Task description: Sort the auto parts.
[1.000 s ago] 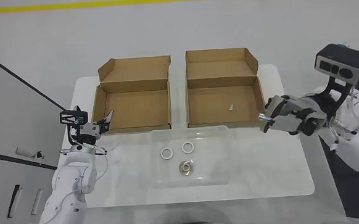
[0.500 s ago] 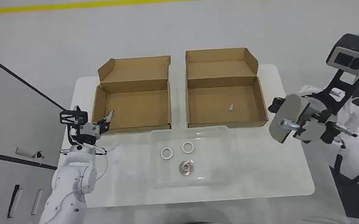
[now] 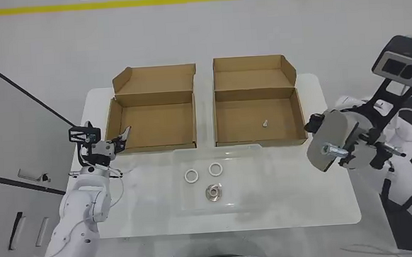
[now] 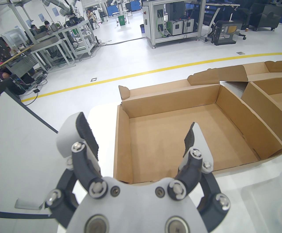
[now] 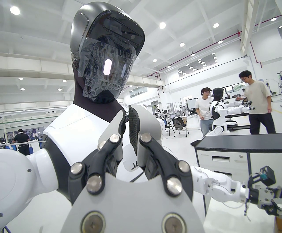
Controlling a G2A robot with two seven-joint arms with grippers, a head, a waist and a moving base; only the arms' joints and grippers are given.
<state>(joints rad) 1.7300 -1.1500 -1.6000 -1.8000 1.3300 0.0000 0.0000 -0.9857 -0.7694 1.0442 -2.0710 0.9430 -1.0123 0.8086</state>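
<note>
Swung back from the right cardboard box since a second ago, the right gripper is now off the bench's right end, turned to face away from the boxes. Its fingers are nearly together, clamped on what looks like a small threaded bolt. The left gripper has not moved. Its fingers are wide apart, just above the near left corner of the left cardboard box, whose flaps stand open.

The right cardboard box holds one small screw on its floor. In front of both boxes, a clear shallow tray lies on the white bench. It holds two white rings side by side and a metal flanged bushing just nearer the robot.
</note>
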